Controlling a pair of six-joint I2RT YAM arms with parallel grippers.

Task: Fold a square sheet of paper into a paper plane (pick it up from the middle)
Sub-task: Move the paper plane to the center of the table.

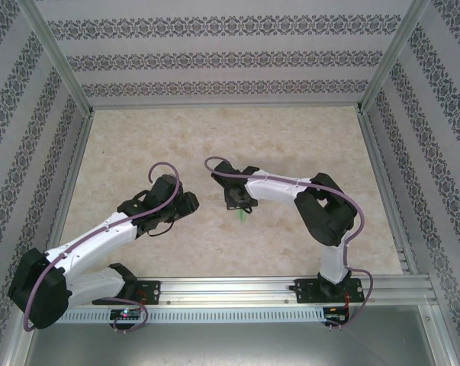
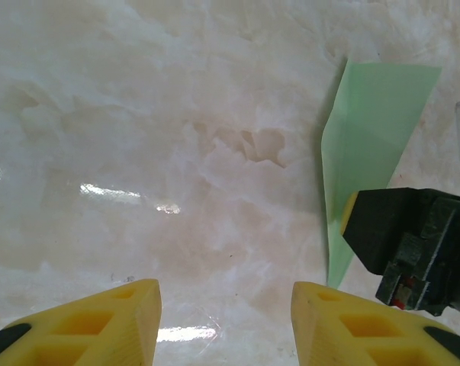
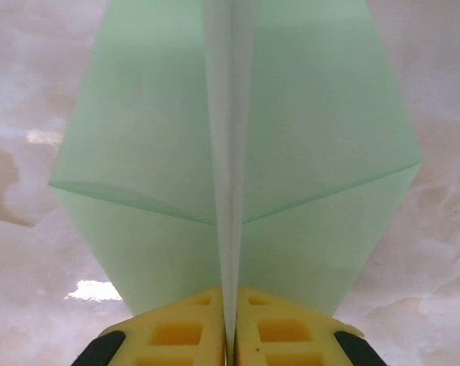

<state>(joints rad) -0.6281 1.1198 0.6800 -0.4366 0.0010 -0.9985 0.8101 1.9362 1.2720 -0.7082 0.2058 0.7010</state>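
Observation:
The square sheet of paper [image 3: 153, 152] is pale green and stands folded into a paper plane shape, with a centre crease and two wings spreading to either side. My right gripper [image 3: 231, 335] is shut on that crease, pinching it between the yellow fingers [image 3: 176, 332]. From above, a bit of green paper [image 1: 243, 216] pokes out below the right gripper [image 1: 241, 207] near the table's middle. In the left wrist view the plane [image 2: 371, 130] hangs with its point down, held by the right gripper [image 2: 413, 244]. My left gripper [image 2: 226, 320] is open over bare table, to the plane's left.
The marble-patterned table top [image 1: 237, 137] is enclosed by patterned walls [image 1: 222, 53] and aluminium posts. A metal rail [image 1: 237, 290] carrying both arm bases runs along the near edge. The left gripper [image 1: 185, 204] sits a short way left of the right one.

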